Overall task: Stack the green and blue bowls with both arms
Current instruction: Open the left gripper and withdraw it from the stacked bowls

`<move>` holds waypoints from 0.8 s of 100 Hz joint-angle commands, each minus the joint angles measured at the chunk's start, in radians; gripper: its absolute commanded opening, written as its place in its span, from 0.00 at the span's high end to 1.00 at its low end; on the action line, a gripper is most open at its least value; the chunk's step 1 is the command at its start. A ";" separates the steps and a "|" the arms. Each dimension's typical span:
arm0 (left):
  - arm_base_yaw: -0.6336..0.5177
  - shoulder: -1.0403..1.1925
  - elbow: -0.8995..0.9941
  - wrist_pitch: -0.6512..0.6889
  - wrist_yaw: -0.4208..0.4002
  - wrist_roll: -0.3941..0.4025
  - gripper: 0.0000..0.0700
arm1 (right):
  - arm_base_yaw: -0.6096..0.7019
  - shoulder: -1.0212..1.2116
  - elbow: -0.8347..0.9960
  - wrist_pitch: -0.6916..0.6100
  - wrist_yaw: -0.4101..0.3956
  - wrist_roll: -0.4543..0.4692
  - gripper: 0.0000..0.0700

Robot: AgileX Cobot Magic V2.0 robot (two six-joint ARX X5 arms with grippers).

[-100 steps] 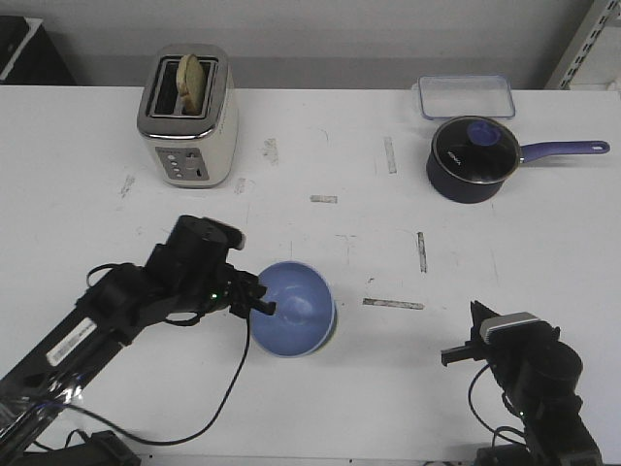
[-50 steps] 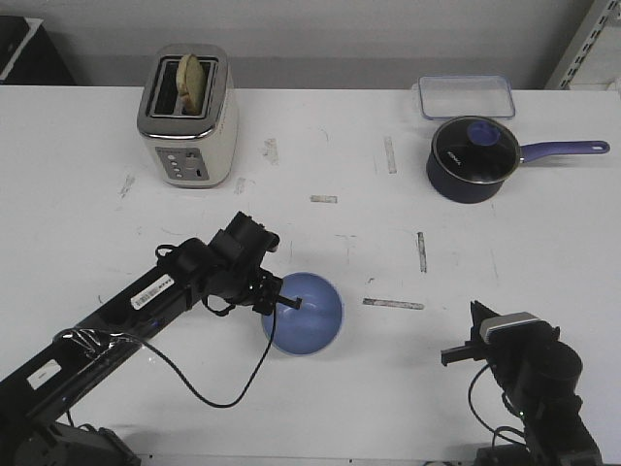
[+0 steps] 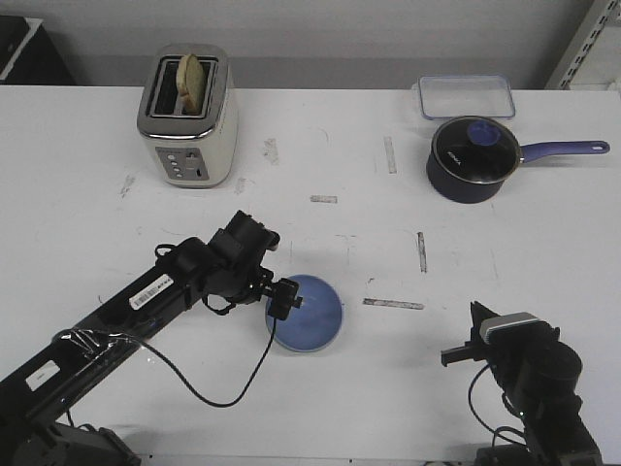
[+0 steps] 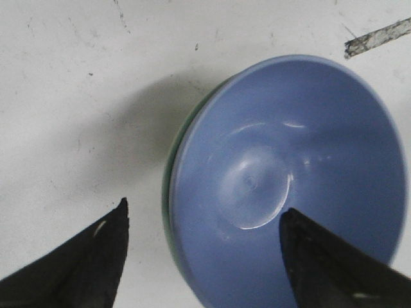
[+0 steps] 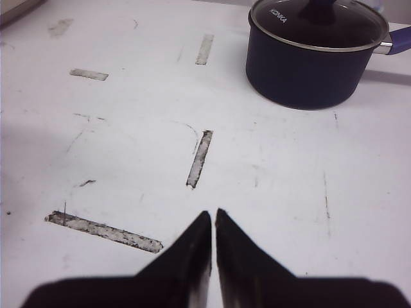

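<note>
The blue bowl point(image 3: 307, 313) rests level on the table, left of centre and near the front. In the left wrist view the blue bowl point(image 4: 282, 179) sits nested inside the green bowl point(image 4: 168, 192), of which only a thin rim sliver shows. My left gripper point(image 3: 285, 298) hovers at the bowls' left rim, open. Its fingers stand wide apart in the wrist view point(image 4: 204, 210), one over the table and one over the blue bowl, gripping nothing. My right gripper point(image 3: 456, 355) stays low at the front right, shut and empty, fingertips together point(image 5: 213, 212).
A toaster point(image 3: 187, 116) with bread stands at the back left. A dark navy saucepan point(image 3: 473, 158) with a glass lid and long handle sits back right, a clear container point(image 3: 466, 96) behind it. Worn tape strips point(image 3: 393, 304) mark the table.
The blue bowl, held tilted by my left gripper a second ago, now lies flat in the green bowl. The left gripper has opened and let go. The right arm is unmoved.
</note>
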 commanded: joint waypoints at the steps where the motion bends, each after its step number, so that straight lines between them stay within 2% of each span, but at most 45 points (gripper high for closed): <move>1: -0.003 -0.022 0.066 0.003 -0.002 0.011 0.34 | 0.002 0.005 0.008 0.006 -0.001 0.014 1.00; 20: 0.020 -0.063 0.193 0.013 -0.004 0.080 0.37 | 0.002 0.005 0.008 0.006 -0.001 0.014 1.00; 24: 0.029 -0.076 0.211 0.023 -0.008 0.097 0.40 | 0.002 0.005 0.008 0.006 -0.001 0.014 1.00; 28: 0.040 -0.089 0.224 0.035 -0.025 0.114 0.52 | 0.002 0.005 0.008 0.006 -0.001 0.013 1.00; 37: 0.074 -0.127 0.229 0.050 -0.101 0.140 0.89 | 0.002 0.005 0.008 0.006 -0.001 0.013 1.00; 41: 0.093 -0.140 0.229 0.047 -0.138 0.156 0.97 | 0.002 0.005 0.008 0.006 0.000 0.014 1.00; 56: 0.191 -0.178 0.227 -0.005 -0.249 0.214 1.00 | 0.002 0.005 0.008 0.006 0.000 0.013 1.00; 68: 0.291 -0.227 0.177 -0.009 -0.257 0.236 1.00 | 0.002 0.005 0.008 0.006 0.000 0.013 1.00; 80: 0.379 -0.347 0.002 0.106 -0.257 0.236 1.00 | 0.002 0.005 0.008 0.006 0.000 0.013 1.00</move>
